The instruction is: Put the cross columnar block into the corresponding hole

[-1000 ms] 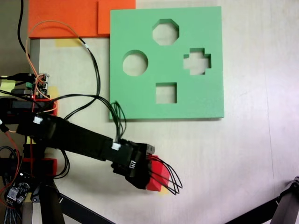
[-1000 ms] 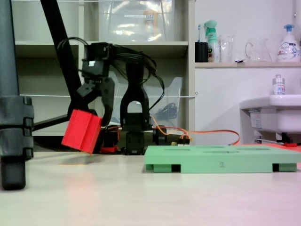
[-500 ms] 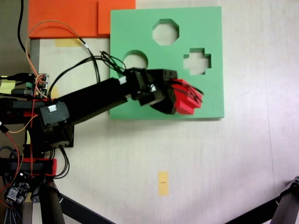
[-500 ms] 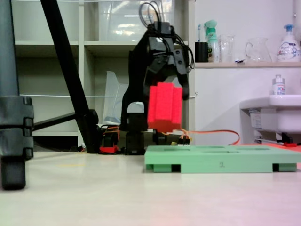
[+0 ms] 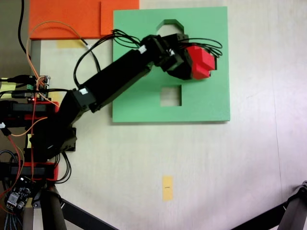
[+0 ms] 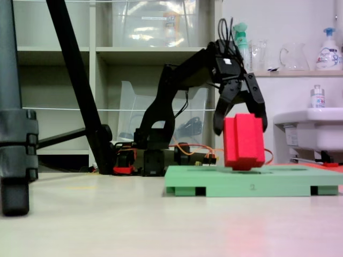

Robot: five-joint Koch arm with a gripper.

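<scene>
Fingers [image 6: 239, 119] clamped on red cross block [image 6: 244, 141], arm stretched over green board [image 6: 252, 187], block nearly upright above it

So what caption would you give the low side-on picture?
Gripper holds a red cross block just above the green board.

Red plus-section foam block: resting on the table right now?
No: the hand holds the red plus-section foam block above the square green foam board.

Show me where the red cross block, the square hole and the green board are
red cross block [image 5: 200, 62]: fixed view from above, on its top face.
square hole [image 5: 171, 96]: same view, on the table seen through it.
green board [image 6: 252, 182]: fixed side view, on its front edge.
</scene>
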